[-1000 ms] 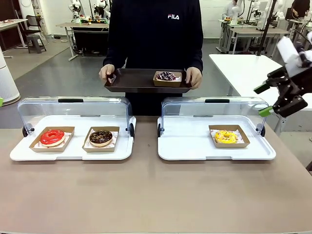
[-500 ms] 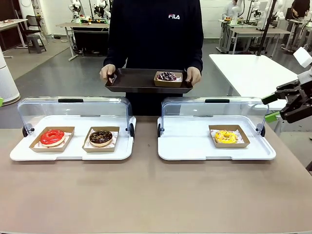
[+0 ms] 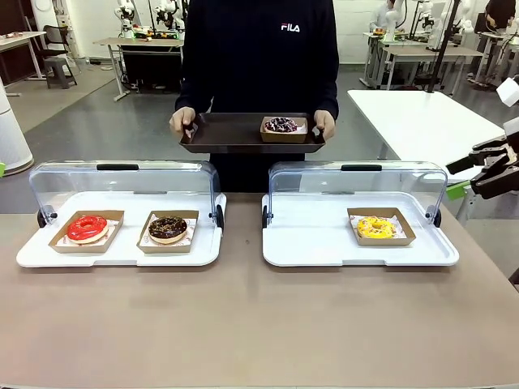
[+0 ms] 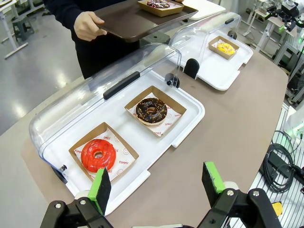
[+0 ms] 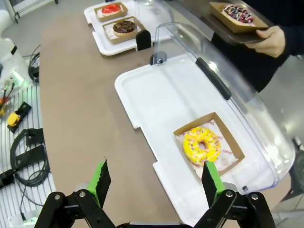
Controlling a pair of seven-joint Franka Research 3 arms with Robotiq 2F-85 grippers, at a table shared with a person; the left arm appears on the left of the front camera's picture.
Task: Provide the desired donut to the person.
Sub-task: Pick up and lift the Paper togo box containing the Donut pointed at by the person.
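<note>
The right gripper (image 3: 466,177) is being cut off beyond the tabletop's (image 3: 243,324) right edge; its fingers and the left gripper's (image 4: 159,183) are standing spread wide, gripping nothing.

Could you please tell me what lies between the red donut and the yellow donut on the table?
In the front view, the chocolate donut sits between the red donut and the yellow donut.

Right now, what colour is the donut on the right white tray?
The donut is yellow; right wrist view.
</note>
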